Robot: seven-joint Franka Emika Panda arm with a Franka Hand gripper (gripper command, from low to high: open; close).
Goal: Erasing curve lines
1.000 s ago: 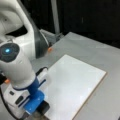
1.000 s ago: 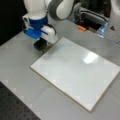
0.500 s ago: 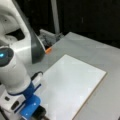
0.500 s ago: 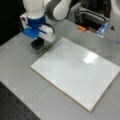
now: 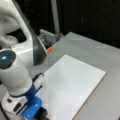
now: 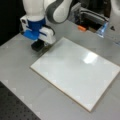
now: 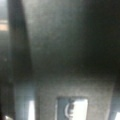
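I see gripper [image 6: 38,46] w/ dark block at board [image 6: 77,72] corner; finger state unclear; board looks blank.

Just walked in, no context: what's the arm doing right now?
The gripper is low at the white board's corner at a front view's left, carrying a dark block that reads as an eraser. No curve lines show on the board in either front view. An orange item lies on the table beyond the board.
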